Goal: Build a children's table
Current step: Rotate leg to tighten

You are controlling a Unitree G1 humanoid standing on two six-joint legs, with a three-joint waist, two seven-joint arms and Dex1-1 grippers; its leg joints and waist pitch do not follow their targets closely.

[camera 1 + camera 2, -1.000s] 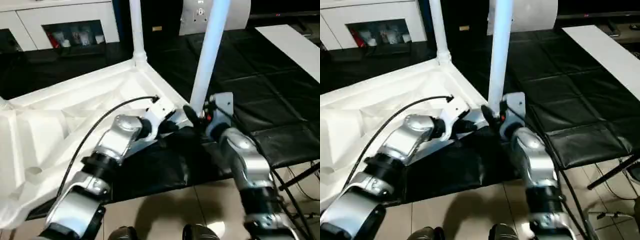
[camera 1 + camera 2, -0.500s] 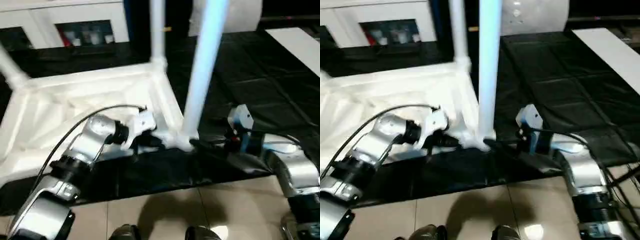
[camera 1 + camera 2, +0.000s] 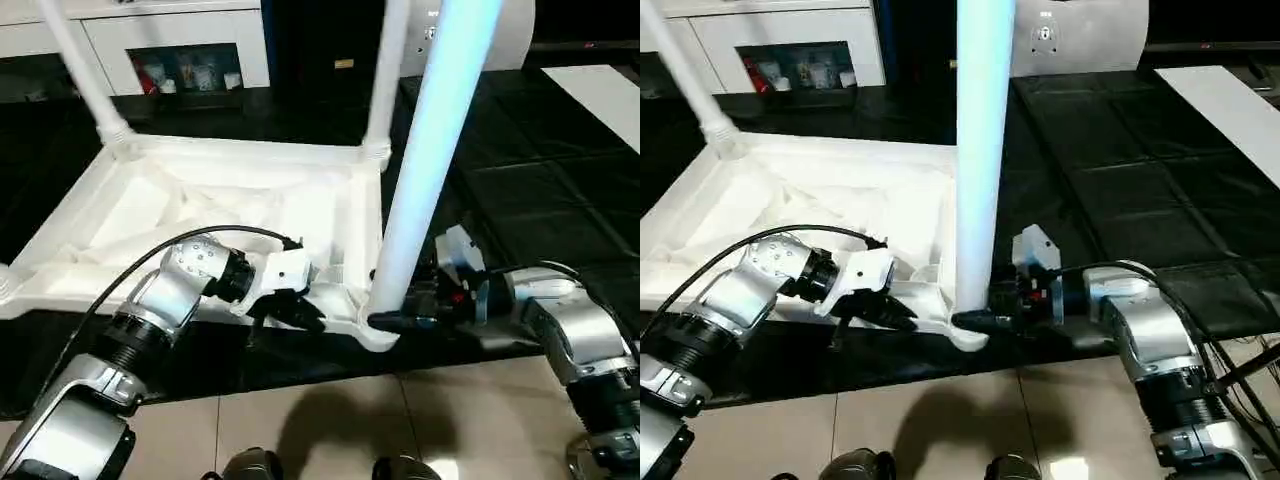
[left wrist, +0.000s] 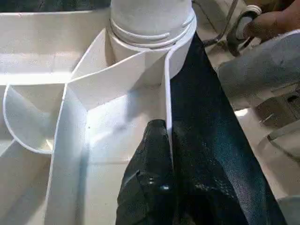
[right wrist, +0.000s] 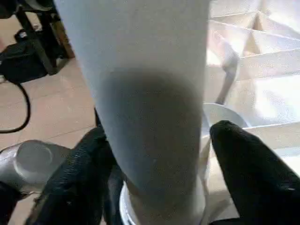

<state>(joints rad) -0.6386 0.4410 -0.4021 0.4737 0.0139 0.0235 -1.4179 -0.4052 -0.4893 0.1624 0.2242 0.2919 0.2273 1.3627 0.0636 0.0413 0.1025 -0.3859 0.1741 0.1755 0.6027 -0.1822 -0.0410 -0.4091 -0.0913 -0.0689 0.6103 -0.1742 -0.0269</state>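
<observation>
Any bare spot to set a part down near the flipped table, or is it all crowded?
Free: the black padded mat to the robot's right of the upturned white plastic table top, toward the white board.
Crowded: the near corner, where the left tool and right tool flank the tall white leg.

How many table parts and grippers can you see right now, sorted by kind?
Table top, upside down: 1
Legs standing in corner sockets: 3
Grippers: 2, the left gripper and the right gripper
Total: 6
The near-left corner is cut off at the picture's edge, so I cannot tell whether a fourth leg is there.
</observation>
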